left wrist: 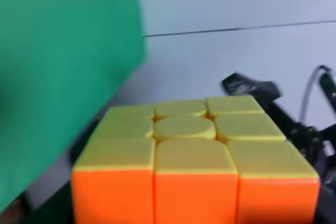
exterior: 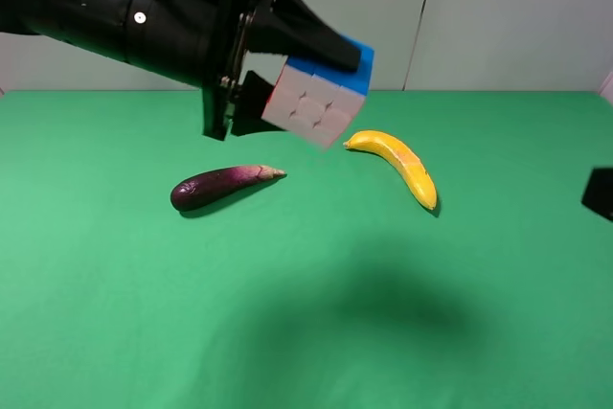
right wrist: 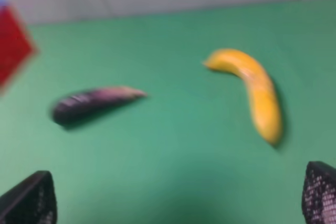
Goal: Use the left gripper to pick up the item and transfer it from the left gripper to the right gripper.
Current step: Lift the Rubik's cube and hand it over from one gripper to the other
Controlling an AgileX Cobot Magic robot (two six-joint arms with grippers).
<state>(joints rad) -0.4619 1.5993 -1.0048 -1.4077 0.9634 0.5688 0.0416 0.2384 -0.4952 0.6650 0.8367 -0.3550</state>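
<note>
The left hand (exterior: 313,86) reaches level above the table (exterior: 287,323), pinching the cube (exterior: 311,107); the right hand (right wrist: 173,198) is spread.

**Three cameras on one green table**

The exterior camera sits high and looks down and forward across the green table (exterior: 115,332) to the pale back wall (exterior: 498,16). The left arm (exterior: 96,7) looms close to its lens. The left wrist camera is almost against the puzzle cube (left wrist: 184,150), which fills much of its frame, with a tilted strip of table and wall beyond. The right wrist camera looks down on the table from farther off and is blurred. The right gripper (right wrist: 176,203) shows only as dark fingertips (right wrist: 31,200) at the frame's edges. It shares the eggplant (right wrist: 94,103), the banana (right wrist: 252,93) and a red corner of the cube with the exterior view.
</note>
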